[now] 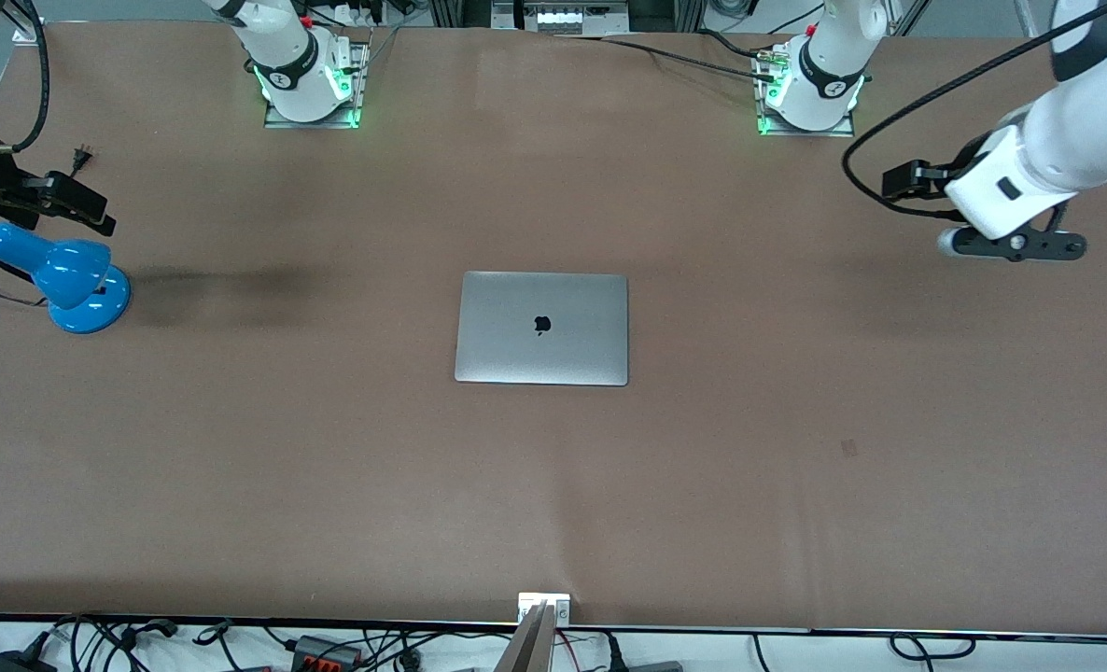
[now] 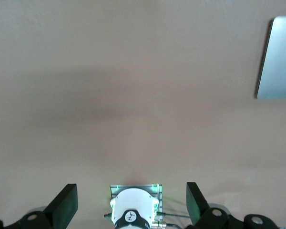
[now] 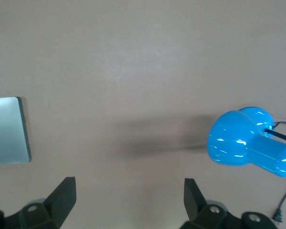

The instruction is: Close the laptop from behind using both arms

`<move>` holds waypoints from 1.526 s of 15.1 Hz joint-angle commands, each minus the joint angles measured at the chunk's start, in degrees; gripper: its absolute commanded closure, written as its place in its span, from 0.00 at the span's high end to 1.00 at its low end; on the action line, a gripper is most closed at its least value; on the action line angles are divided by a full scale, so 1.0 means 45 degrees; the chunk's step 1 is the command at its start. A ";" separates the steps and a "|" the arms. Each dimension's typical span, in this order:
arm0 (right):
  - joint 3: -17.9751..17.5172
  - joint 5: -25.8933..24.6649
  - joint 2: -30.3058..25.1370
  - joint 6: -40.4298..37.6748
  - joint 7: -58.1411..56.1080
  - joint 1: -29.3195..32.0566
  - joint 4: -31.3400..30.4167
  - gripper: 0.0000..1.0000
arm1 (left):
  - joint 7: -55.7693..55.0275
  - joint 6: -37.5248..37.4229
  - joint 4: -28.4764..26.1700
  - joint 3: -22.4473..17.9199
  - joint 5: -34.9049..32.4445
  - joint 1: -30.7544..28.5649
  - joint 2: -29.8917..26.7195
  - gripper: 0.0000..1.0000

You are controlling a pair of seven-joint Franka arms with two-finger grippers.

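The silver-grey laptop (image 1: 541, 329) lies shut and flat at the middle of the table, its lid up with the black apple logo showing. My left gripper (image 1: 1015, 246) hangs open and empty in the air over the bare table at the left arm's end, well apart from the laptop. In the left wrist view the gripper (image 2: 131, 202) is wide open and a corner of the laptop (image 2: 279, 57) shows. My right gripper (image 1: 59, 201) is up over the right arm's end, above a blue lamp. In the right wrist view it (image 3: 129, 198) is open and empty, with the laptop's edge (image 3: 7, 130) in sight.
A blue desk lamp (image 1: 77, 280) stands at the right arm's end of the table and also shows in the right wrist view (image 3: 248, 143). Its black plug (image 1: 80, 157) lies farther from the front camera. The arms' bases (image 1: 311, 84) (image 1: 810, 93) stand along the table's edge.
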State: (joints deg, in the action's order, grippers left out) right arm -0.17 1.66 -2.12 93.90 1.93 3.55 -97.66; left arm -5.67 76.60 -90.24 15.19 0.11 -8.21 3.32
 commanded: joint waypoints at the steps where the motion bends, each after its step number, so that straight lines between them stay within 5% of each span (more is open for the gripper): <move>1: 0.0254 0.0393 0.0373 -0.0064 0.0060 -0.0065 0.0296 1.00 | 0.0263 0.1172 0.0114 -0.0328 0.0034 0.0126 -0.0247 1.00; 6: 0.0234 0.0256 0.0373 -0.0299 0.0119 -0.0124 0.0296 1.00 | 0.0068 0.2351 -0.2657 -0.0329 0.0286 -0.0361 -0.2082 1.00; 13: 0.0214 0.0217 0.0372 -0.0280 0.0236 -0.0124 0.0276 1.00 | 0.0087 0.2782 -0.2701 -0.1090 0.0755 -0.0324 -0.1831 1.00; 23: 0.0175 0.0217 0.0353 -0.0280 0.0256 -0.0144 0.0296 1.00 | 0.0205 0.2626 -0.2721 -0.0915 0.0776 -0.0421 -0.2106 1.00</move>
State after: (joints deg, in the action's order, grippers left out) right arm 0.58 2.37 -0.55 93.55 2.13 3.16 -97.30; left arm -5.63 88.33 -101.38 10.88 2.70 -9.80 -4.84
